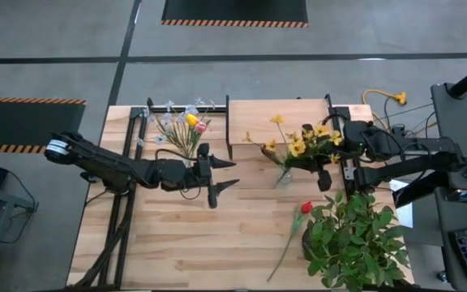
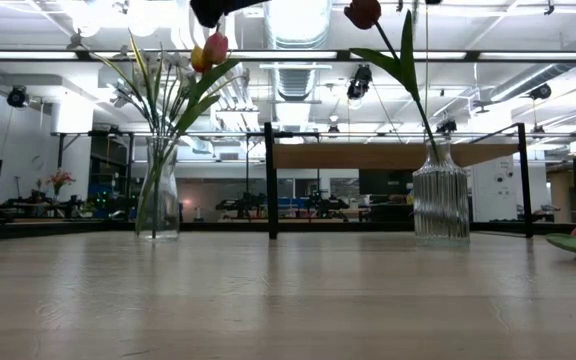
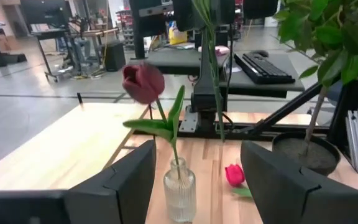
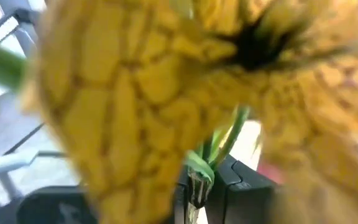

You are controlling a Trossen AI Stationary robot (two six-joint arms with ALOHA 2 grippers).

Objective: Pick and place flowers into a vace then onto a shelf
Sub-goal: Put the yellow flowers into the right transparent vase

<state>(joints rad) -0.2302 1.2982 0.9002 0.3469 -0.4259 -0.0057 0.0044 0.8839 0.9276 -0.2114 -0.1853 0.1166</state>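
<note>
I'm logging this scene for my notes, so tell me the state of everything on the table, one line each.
Left gripper: open, empty.
Right gripper: shut on yellow flowers.
Yellow flowers: held up over the ribbed vase.
Ribbed vase: upright, holding a dark red tulip.
Clear vase: upright, holding mixed flowers.
Red tulip: lying flat on the table.
</note>
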